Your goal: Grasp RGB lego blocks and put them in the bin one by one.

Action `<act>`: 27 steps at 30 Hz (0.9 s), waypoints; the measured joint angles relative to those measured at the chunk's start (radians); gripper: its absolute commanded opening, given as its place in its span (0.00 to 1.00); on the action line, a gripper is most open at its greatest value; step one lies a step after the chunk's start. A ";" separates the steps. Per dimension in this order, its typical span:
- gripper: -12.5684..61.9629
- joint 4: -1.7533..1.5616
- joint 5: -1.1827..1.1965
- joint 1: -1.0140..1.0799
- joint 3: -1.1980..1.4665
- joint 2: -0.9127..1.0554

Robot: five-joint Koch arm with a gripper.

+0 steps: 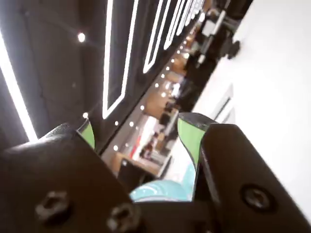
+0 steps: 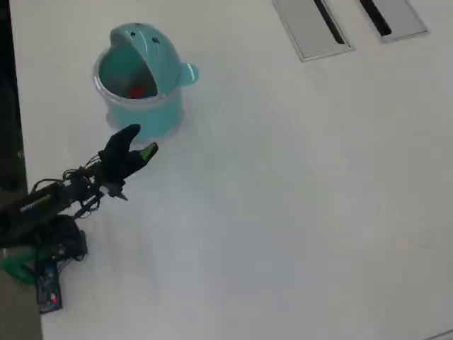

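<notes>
Red lego block [image 2: 136, 91] sits inside the teal bin [image 2: 161, 115], far-left area of the white counter [image 2: 297, 198] in the overhead view. Hand [image 2: 141, 147] hovers just beside the bin's near rim, not touching it. In the wrist view its green-tipped fingers [image 1: 190, 136] are spread apart, released, nothing between them; bin's teal edge shows below.

bin [image 2: 141, 106] upper left on table [image 2: 297, 198], block [image 2: 137, 91] inside; gripper [image 2: 141, 145] just below
</notes>
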 measured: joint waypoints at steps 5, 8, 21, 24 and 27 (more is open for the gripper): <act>0.60 -0.012 0.132 0.066 0.048 0.000; 0.60 -0.052 0.178 0.095 0.080 0.000; 0.60 -0.328 0.224 0.155 0.364 0.000; 0.60 -0.388 0.224 0.163 0.434 0.000; 0.60 -0.442 0.224 0.169 0.488 0.000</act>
